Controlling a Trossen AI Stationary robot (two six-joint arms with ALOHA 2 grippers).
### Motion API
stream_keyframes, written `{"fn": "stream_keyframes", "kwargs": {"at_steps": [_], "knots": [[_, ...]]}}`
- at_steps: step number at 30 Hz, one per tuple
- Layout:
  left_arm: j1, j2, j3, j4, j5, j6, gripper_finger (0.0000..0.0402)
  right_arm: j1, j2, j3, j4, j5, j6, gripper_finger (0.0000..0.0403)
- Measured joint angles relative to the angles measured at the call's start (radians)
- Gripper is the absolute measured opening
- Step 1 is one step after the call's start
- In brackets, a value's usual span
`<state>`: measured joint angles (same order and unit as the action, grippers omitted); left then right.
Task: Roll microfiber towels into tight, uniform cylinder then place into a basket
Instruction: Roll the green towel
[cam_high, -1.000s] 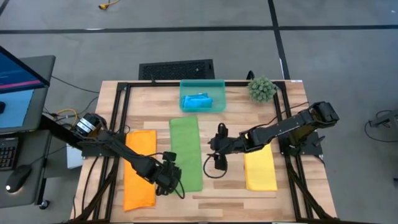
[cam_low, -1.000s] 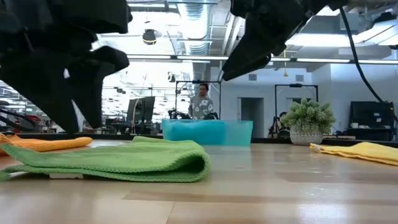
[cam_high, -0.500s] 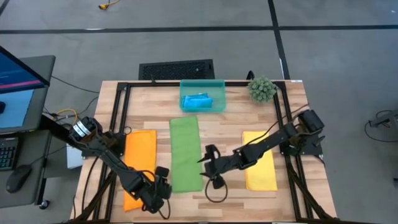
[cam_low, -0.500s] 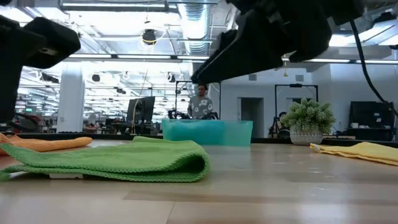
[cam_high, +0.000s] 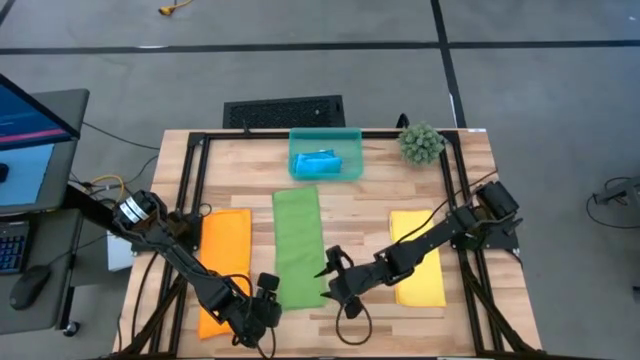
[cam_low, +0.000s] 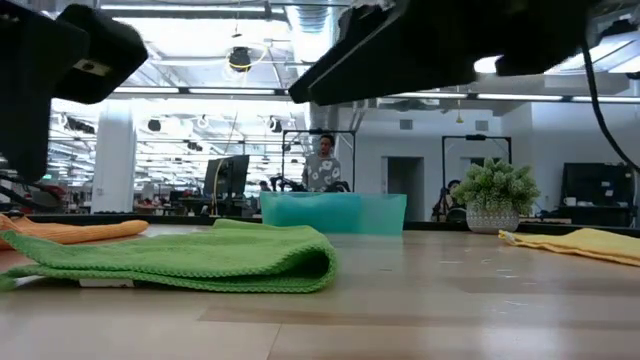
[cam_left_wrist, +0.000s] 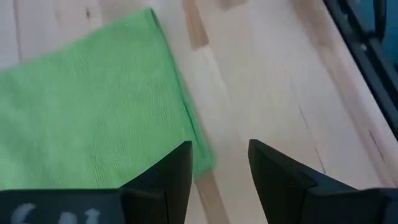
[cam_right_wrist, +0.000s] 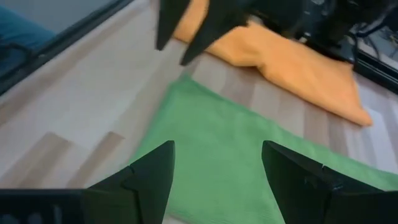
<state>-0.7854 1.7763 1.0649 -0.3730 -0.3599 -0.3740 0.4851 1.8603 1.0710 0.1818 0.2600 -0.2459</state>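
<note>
The green towel (cam_high: 299, 245) lies flat and lengthwise in the middle of the table, between the orange towel (cam_high: 224, 270) and the yellow towel (cam_high: 418, 258). The blue towel (cam_high: 318, 163) sits rolled in the teal basket (cam_high: 325, 153) at the far edge. My left gripper (cam_high: 268, 302) hovers open at the green towel's near left corner (cam_left_wrist: 202, 155). My right gripper (cam_high: 330, 278) hovers open at its near right corner, over the green cloth (cam_right_wrist: 217, 155). Neither has anything between its fingers.
A spiky green plant ball (cam_high: 421, 143) stands at the far right, beside the basket. A black frame (cam_high: 190, 170) runs around the table top. Bare wood shows between the green and yellow towels and along the near edge. A person stands in the room beyond the table (cam_low: 323, 168).
My left gripper has drawn back toward the table's near edge, off the green towel's near end to its near left corner. My right gripper has swung toward the near edge and left, sinking and rolling, to the towel's near right corner. The towels have not moved.
</note>
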Motion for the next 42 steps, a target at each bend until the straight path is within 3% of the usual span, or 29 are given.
{"fn": "stream_keyframes", "kwargs": {"at_steps": [4, 10, 13, 30, 42], "knots": [[0.0, 0.023, -0.002, 0.026, -0.041, 0.011, 0.0151, 0.023, 0.005, -0.001, 0.0, 0.0, 0.005, 0.0265], [-0.003, 0.116, 0.01, 0.082, -0.001, 0.013, 0.0151, 0.05, 0.005, 0.0, 0.022, 0.0, 0.042, 0.0265], [-0.01, 0.142, 0.029, 0.076, -0.045, 0.01, 0.0151, 0.065, 0.005, -0.001, 0.025, 0.0, 0.067, 0.0265], [-0.058, 0.135, 0.034, -0.015, -0.232, -0.003, 0.0151, 0.082, 0.19, 0.058, 0.124, 0.0, 0.113, 0.0265], [-0.03, 0.138, -0.015, 0.006, -0.215, -0.037, 0.0151, 0.069, 0.261, 0.066, 0.086, -0.013, 0.205, 0.0265]]}}
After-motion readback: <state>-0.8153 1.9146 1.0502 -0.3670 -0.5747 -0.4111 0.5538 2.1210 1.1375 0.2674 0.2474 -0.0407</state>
